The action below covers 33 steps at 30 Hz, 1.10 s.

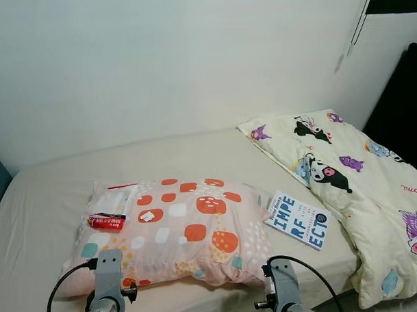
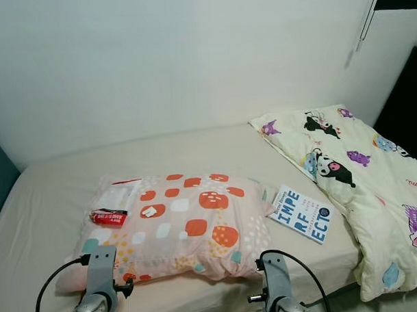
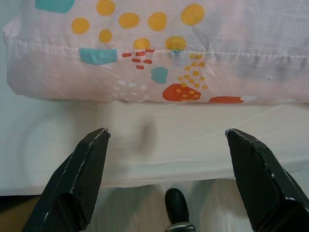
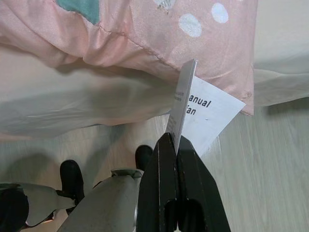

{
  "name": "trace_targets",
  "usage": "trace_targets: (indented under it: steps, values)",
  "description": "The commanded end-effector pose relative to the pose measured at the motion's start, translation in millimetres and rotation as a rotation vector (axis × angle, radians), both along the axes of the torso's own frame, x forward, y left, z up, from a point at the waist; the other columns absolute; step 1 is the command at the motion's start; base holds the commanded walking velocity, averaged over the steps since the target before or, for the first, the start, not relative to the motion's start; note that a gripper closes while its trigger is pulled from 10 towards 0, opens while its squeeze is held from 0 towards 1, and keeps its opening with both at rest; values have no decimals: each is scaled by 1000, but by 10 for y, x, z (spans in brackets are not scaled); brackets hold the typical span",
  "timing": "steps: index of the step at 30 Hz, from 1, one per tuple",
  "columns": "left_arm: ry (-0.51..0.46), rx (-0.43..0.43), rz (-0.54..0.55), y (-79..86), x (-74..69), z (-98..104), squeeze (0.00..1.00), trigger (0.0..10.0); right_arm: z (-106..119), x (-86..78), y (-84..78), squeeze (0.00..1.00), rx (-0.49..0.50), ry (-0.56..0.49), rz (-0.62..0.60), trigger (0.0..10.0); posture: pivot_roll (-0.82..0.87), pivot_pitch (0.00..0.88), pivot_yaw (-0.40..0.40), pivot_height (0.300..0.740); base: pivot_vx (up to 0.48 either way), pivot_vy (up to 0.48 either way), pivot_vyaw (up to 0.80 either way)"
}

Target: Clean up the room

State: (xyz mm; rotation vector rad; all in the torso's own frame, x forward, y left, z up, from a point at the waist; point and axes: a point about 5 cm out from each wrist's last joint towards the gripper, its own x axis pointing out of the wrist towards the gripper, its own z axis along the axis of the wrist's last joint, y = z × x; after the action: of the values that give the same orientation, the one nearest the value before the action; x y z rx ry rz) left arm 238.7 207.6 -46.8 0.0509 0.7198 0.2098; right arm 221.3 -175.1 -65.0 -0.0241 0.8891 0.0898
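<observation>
Probably a home bedroom: bed [image 1: 195, 156], patterned pillow [image 1: 177, 229], cartoon-print duvet [image 1: 360, 185]

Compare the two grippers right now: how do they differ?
Left gripper: fingers wide apart, holding nothing, poised over the sheet at the pink pillow's near edge. Right gripper: fingers pressed together, pinching a white printed booklet that stands up from the tips, held beyond the bed's edge over the floor. Shared: both are low at the bed's near edge in front of the pillow.

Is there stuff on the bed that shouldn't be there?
Yes. A red wrapper and a paper scrap lie on the pillow, and a book sits beside it. The right gripper pinches a white booklet.
</observation>
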Motion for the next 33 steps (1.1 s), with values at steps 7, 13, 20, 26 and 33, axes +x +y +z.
trace_targets:
  steps: [7,13,20,26,33]
  values:
    - [-4,-5,-2,-4,27,17,0,10000,7,18,20,0,-4,3,9,10000,-6,9,-26,740,0,0,0]
    - [-6,-5,-1,-5,27,17,0,10000,9,20,21,0,-5,3,13,10000,-2,10,-28,740,0,0,0]
    - [-9,-4,-5,-8,28,19,0,10000,10,22,20,0,-9,2,21,10000,-10,21,-24,740,0,0,0]
    - [-10,-11,-7,-17,23,14,0,10000,4,10,16,0,-7,5,18,10000,-11,18,-24,740,0,0,0]
    - [-11,-13,-11,-27,31,18,0,10000,9,19,18,0,-12,1,28,10000,-10,17,-28,740,0,0,0]
